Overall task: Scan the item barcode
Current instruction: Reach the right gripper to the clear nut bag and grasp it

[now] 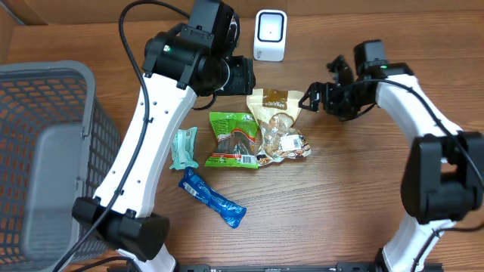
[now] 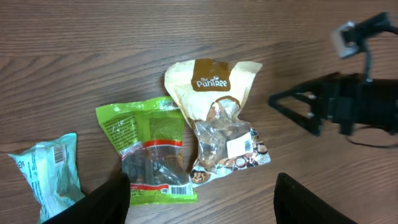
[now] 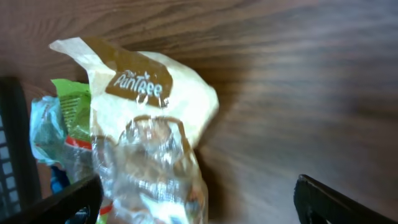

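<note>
Four packets lie flat in the middle of the worktop. The beige nut pouch looks to be the one to scan. Its printed top points toward the far edge, where the white scanner stands, and its left side rests against the green pouch. The right tool sits low at the pouch's top right corner with its jaws spread wide and empty, probably because that loose corner offers an edge to pinch. The left tool hangs above the pile, fingers well apart and holding nothing, likely kept high to leave room. The pouch's white label faces up, so it would need turning toward the scanner. A teal packet and a blue wrapper lie leftward, toward the basket.
</note>
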